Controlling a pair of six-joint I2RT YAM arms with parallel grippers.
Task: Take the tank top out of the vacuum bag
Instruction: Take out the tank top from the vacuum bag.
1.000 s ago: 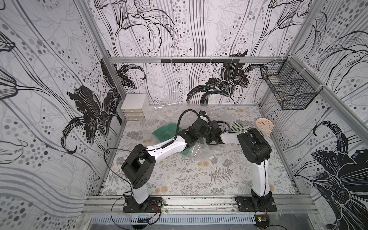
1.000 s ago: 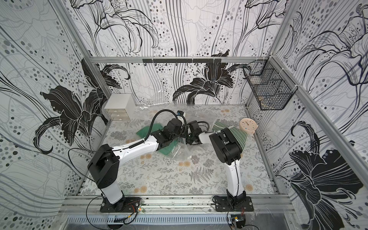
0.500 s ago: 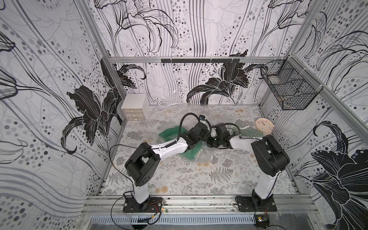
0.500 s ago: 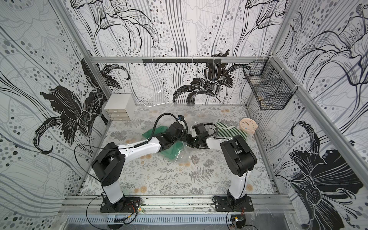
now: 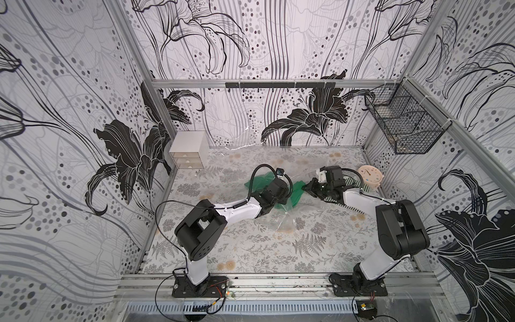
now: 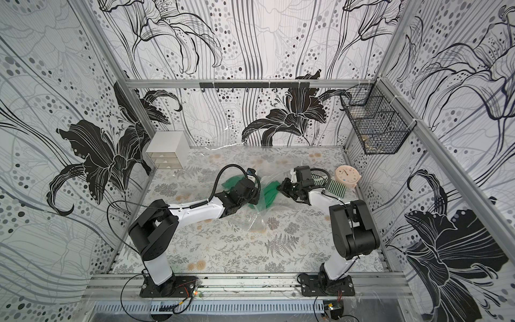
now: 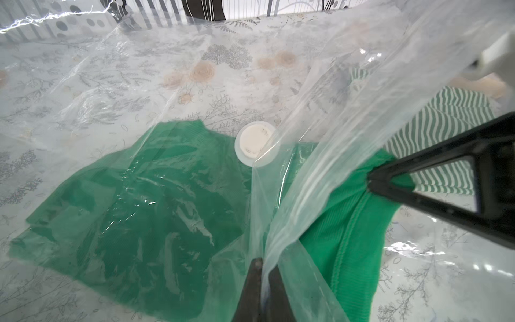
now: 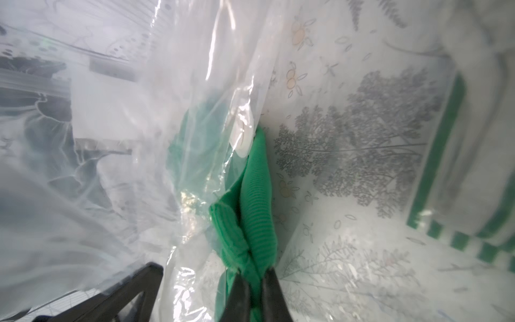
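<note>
Where the two pincers sat almost nose to nose a second ago, they now stand a little apart over the middle of the surface (image 5: 250, 245). The right arm (image 5: 362, 198) has swung its elbow outward toward the right wall (image 5: 395, 167). A stretch of the green tank top shows between the pincers in both top views, more than before.

The left pincer (image 7: 264, 266) has its jaws together, clamped on a gathered fold of the vacuum bag (image 7: 334, 106). The film rises from the tips in a taut ridge past the white valve disc (image 7: 255, 143).

The right pincer (image 8: 253, 274) has its jaws together, clamped on a ribbed edge of the green tank top, not on the striped garment. In the left wrist view the tank top near that pincer looks free of film; the rest lies under it.

The other garment (image 7: 434, 122), green-and-white striped, lies flat on the surface beyond the right pincer, on the side away from the left pincer. In a top view the striped garment (image 6: 337, 189) sits partly under the right arm, just beside a pale pink round dial (image 6: 347, 178) by the right wall. Neither pincer touches this garment. It is seen through film from the left wrist, and I cannot tell whether it is inside the bag or merely behind it.
</note>
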